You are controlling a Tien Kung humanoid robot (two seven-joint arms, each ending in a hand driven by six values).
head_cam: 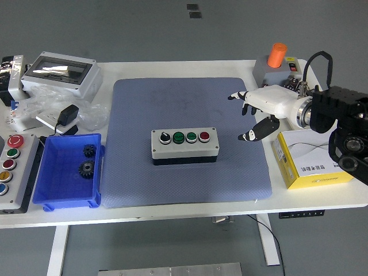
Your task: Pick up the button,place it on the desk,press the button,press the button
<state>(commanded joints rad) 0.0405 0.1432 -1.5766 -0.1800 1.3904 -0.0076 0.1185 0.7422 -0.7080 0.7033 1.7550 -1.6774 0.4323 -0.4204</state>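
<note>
A grey button box (pixel 184 146) with a black selector knob, two green buttons and a red button lies flat in the middle of the blue mat (pixel 190 103). My right hand (pixel 253 112) is white with black fingertips. It hovers above the mat's right edge, to the right of the box and clear of it, fingers spread and empty. My left hand does not show.
A blue bin (pixel 68 170) with two black gears sits at the left. A second button panel (pixel 11 169) lies at the far left edge. A grey enclosure (pixel 60 72) and cables are at the back left. A yellow box (pixel 310 164) and an orange-topped device (pixel 276 63) stand at the right.
</note>
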